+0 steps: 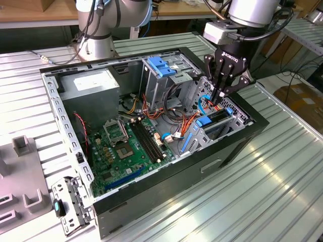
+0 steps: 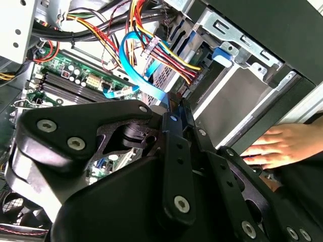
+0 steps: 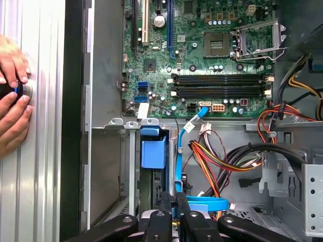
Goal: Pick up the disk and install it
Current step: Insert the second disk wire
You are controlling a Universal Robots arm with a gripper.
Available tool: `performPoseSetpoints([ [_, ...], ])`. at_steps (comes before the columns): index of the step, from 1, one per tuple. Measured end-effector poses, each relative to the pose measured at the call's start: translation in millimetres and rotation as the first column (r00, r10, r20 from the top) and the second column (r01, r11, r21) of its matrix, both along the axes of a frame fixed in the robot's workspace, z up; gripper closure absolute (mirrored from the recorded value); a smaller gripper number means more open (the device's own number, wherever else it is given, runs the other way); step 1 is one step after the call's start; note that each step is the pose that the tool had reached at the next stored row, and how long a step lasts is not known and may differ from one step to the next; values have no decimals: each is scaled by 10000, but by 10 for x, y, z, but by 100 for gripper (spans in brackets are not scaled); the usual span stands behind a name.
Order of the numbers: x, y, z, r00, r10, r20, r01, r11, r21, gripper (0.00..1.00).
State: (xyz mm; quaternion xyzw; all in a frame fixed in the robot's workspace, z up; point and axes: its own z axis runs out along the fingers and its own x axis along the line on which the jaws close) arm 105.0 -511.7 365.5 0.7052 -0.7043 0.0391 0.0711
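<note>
The open computer case [image 1: 75, 151] lies on the ribbed metal table. In the exterior view, a dark flat slab with blue side tabs, the disk [image 1: 216, 117], sits in the drive cage at the case's right end. My black gripper [image 1: 218, 98] points down into that cage, its tips just above the disk. The fingers are nearly closed in both wrist views [image 2: 174, 108] [image 3: 174, 217], with something thin held between them. A blue data cable [image 3: 179, 166] runs right beside the fingertips. A blue plastic rail piece [image 3: 153, 151] shows in the bay ahead of them.
A grey power supply box [image 1: 96, 88] fills the case's far left corner and the green motherboard [image 1: 126, 146] its floor. Coloured wire bundles [image 3: 227, 156] crowd the cage. A person's hands [image 3: 12, 101] [image 2: 277, 146] rest on the table just outside the case wall. Another blue caddy [image 1: 160, 65] stands upright.
</note>
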Motion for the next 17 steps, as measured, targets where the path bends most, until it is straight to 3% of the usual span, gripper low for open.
performPoseSetpoints([
  [6,0,0,0,10000,0,0,0,10000,16,84],
  [7,0,-2,0,10000,0,-1,0,10000,44,84],
  [9,-1,-15,-2,10000,0,0,0,9994,346,84],
  [10,-2,-30,-2,10000,0,0,0,9984,565,84],
  [12,-5,-64,-3,10000,2,2,-2,9961,881,84],
  [13,-7,-85,-5,10000,3,4,-3,9953,970,84],
  [14,-16,-115,-8,10000,3,5,-4,9950,999,84],
  [17,-39,-129,-10,10000,32,33,-36,9950,999,84],
])
